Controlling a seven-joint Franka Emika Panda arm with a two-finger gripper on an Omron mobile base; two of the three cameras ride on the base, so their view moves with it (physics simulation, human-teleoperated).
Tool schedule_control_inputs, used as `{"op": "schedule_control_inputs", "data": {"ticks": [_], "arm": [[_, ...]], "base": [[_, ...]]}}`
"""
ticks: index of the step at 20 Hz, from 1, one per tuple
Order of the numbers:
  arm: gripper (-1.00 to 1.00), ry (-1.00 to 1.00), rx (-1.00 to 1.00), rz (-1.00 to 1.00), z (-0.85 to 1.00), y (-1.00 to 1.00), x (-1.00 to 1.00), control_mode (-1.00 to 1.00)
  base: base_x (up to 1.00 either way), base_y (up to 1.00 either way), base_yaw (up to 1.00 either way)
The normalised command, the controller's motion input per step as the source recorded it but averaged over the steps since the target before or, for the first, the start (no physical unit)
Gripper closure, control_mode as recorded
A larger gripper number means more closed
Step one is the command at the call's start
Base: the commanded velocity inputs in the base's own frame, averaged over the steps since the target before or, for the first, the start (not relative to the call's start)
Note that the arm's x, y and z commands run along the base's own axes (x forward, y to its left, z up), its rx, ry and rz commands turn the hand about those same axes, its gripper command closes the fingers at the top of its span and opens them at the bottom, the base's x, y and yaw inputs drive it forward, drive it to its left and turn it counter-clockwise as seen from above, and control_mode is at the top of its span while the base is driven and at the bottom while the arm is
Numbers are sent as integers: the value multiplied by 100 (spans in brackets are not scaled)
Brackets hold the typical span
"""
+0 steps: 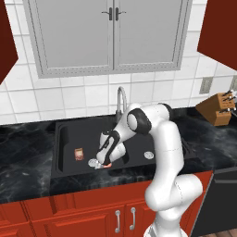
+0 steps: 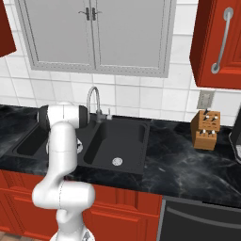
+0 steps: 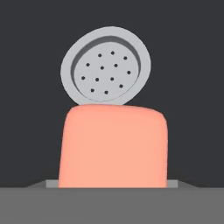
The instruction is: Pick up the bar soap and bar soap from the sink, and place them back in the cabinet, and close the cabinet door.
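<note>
While I am reaching into the sink's [image 1: 65, 139] left basin, pink bar soap [image 3: 113, 146] lying against the drain [image 3: 106, 65]: likely slick, rigid; gripping its long flanks; jaw opening unreadable.

Sink [image 1: 65, 134] — pink soap [image 3: 113, 146] (by drain [image 3: 106, 65]), brown soap [image 1: 79, 154].

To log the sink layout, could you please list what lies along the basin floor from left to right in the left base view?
Brown bar soap → gripper over the pink bar soap → right drain.
</note>
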Motion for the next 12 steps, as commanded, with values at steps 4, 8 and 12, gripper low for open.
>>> {"op": "schedule_control_inputs", "data": {"ticks": [4, 8, 12], "arm": [[100, 0, 0, 0, 7, 0, 0, -100], [100, 0, 0, 0, 16, 0, 0, -100], [100, 0, 0, 0, 20, 0, 0, -100]], "base": [[0, 0, 0], [0, 0, 0], [0, 0, 0]]}}
